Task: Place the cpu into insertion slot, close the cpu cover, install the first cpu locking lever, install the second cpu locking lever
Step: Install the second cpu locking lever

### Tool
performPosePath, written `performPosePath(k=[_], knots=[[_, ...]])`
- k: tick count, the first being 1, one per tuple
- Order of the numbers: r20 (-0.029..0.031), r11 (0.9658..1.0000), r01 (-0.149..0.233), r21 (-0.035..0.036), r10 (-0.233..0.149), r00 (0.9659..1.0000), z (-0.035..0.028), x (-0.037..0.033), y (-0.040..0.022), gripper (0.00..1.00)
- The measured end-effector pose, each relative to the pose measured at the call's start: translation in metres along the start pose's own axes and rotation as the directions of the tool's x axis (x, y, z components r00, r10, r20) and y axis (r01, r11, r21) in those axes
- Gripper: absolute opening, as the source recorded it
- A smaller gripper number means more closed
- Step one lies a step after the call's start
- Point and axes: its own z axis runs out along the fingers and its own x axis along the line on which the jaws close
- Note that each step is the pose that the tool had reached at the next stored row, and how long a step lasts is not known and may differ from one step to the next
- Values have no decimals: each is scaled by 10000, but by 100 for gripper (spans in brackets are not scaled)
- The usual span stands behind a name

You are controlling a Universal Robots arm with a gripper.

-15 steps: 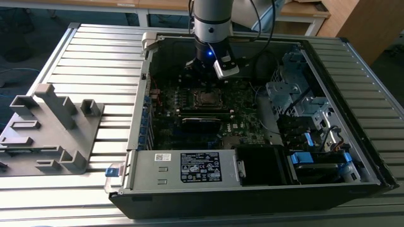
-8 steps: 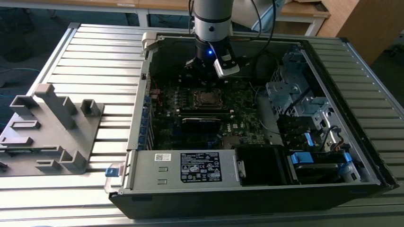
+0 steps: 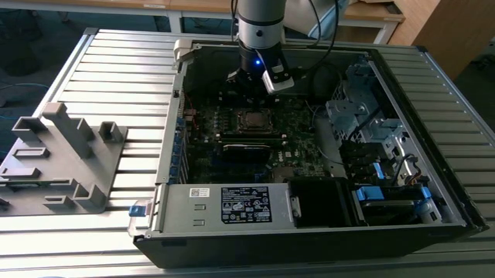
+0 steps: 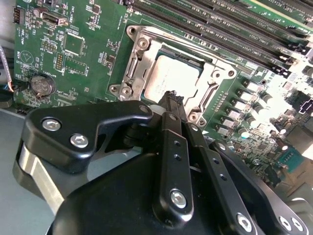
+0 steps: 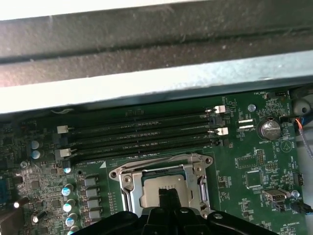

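The cpu (image 4: 171, 78) lies in the insertion slot (image 5: 203, 185) on the green board, its dull metal top facing up. Over it lies the silver cpu cover (image 4: 143, 58), and the chip shows through the cover's cut-out. My gripper (image 4: 171, 96) hangs just above one edge of the socket, its two black fingers pressed together with nothing between them. In the first wrist view the gripper (image 5: 168, 196) tips overlap the cpu (image 5: 157, 185). In the exterior view the gripper (image 3: 254, 104) stands over the socket (image 3: 254, 120). How the thin locking levers stand is unclear.
Long black memory slots (image 5: 142, 132) run beside the socket, with the case wall (image 5: 146, 78) beyond. A coin battery (image 4: 43, 84) sits on the board. The power supply (image 3: 232, 205), drive cages (image 3: 371, 121) and a grey fixture (image 3: 62, 156) outside the case bound the space.
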Motion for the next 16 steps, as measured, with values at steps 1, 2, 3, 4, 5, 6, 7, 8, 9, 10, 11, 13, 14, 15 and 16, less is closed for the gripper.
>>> performPosePath(k=[1,2,3,4,5,6,7,8,9,10,11,13,14,15,16], knots=[[0,10000,0,0,0,10000,0,0,0,11],[0,10000,0,-1,0,10000,0,0,0,11],[1,10000,0,-1,0,10000,0,0,0,11],[0,10000,0,-1,0,10000,0,0,0,11],[-24,10000,1,3,-1,10000,0,0,0,11],[-97,10000,1,14,-1,10000,0,-1,0,11],[-174,10000,1,24,0,9998,1,-1,0,11],[-261,10000,1,37,0,9997,2,-1,0,11],[-336,10000,1,50,1,9994,2,-2,0,11],[-336,10000,0,51,1,9994,2,-2,0,11],[-337,10000,1,50,1,9994,2,-2,0,11],[-338,10000,0,50,1,9994,2,-2,0,11],[-338,10000,1,49,1,9994,2,-2,0,11],[-338,10000,1,49,0,9994,0,-2,0,11],[-338,10000,1,48,1,9994,-6,-2,0,11]])
